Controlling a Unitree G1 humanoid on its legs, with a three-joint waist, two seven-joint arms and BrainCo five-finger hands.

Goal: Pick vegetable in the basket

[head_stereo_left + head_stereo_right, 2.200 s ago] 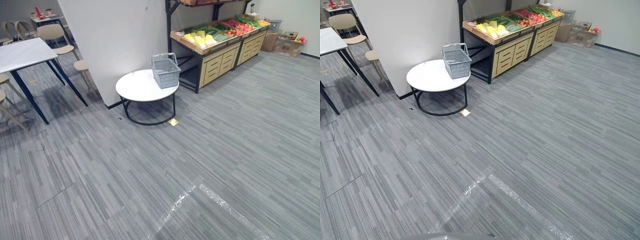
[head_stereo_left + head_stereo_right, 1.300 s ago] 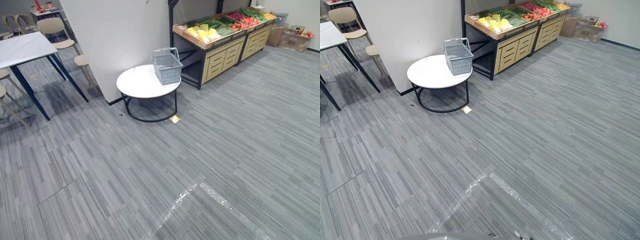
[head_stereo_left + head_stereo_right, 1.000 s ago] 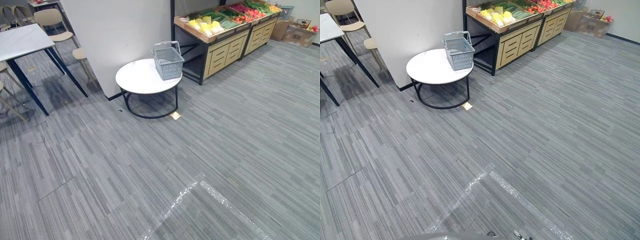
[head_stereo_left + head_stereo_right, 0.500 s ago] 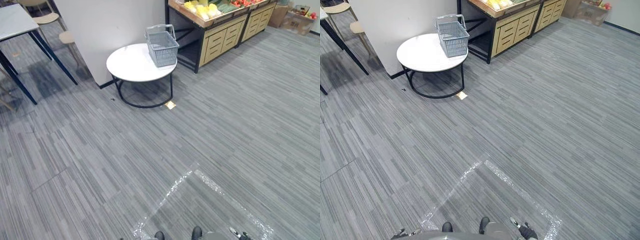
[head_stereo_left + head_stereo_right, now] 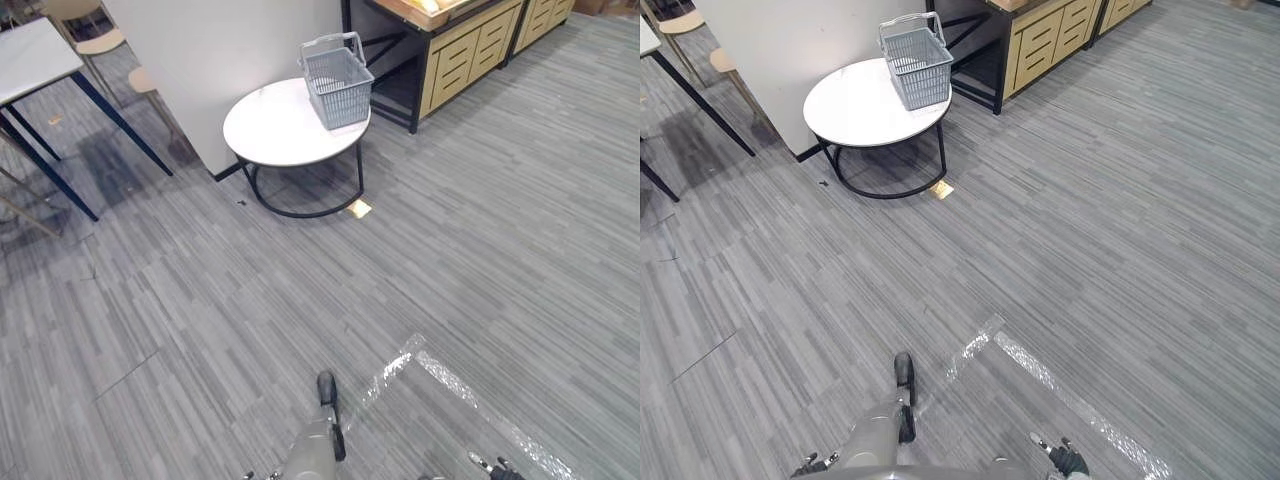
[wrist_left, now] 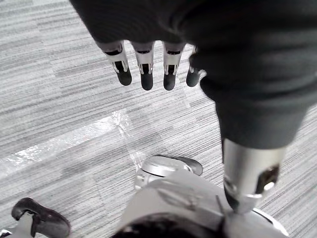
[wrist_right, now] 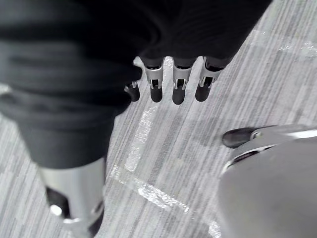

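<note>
One grey plastic lattice basket (image 5: 338,80) stands on one round white counter (image 5: 270,130) far off; left robot hand (image 6: 147,69) and right robot hand (image 7: 179,84) hang released, empty.

It's the camera that moved, not the stuff: it's tipped down and shifted. The basket (image 5: 337,80) and its round table (image 5: 280,130) now sit up near the top edge, and the vegetable stand (image 5: 462,58) is cut down to mostly its drawers. The tape on the floor (image 5: 440,370) is closer to mid-frame. Both hands have popped in at the bottom edge: left hand (image 5: 812,465), right hand (image 5: 1068,460).
</note>
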